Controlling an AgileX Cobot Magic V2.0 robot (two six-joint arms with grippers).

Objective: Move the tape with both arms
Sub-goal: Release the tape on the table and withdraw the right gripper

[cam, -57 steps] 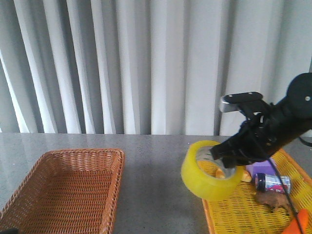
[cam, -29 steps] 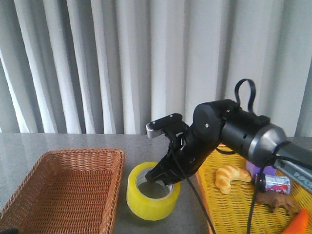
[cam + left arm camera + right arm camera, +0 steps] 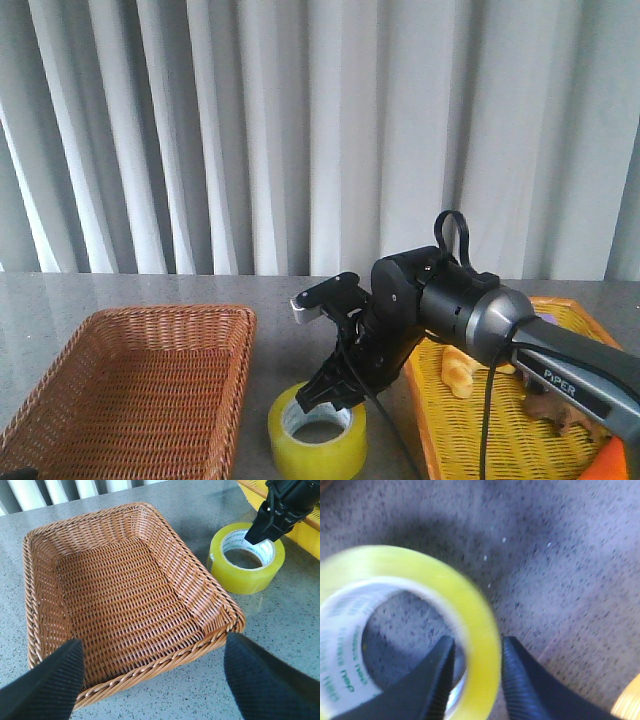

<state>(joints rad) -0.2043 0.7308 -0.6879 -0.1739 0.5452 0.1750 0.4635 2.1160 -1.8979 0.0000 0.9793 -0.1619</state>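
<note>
- The tape (image 3: 317,443) lies flat on the grey table (image 3: 300,300), its hole facing up, between the brown wicker basket (image 3: 130,385) and the yellow basket (image 3: 500,440).
- In the left wrist view, the tape (image 3: 246,558) is just beside the basket's (image 3: 120,595) corner but does not touch it.
- The right gripper (image 3: 330,395) reaches down from the right arm (image 3: 450,310) to the rim of the roll, on the side facing the yellow basket.
- In the right wrist view, one black finger (image 3: 432,685) is inside the white core and the other finger is outside, so the yellow wall of the tape (image 3: 470,615) sits between them. The right gripper (image 3: 475,680) is opening on the roll's wall and releasing it.
- From the front view the underside of the roll appears to rest on the table, though I cannot tell this for certain.
- The left gripper (image 3: 150,680) hangs above the near edge of the brown basket. Its two fingers are spread wide and hold nothing.
- A croissant (image 3: 462,372) lies in the yellow basket, partly hidden behind the right arm.
- Grey-white curtains (image 3: 200,130) hang behind the table.
</note>
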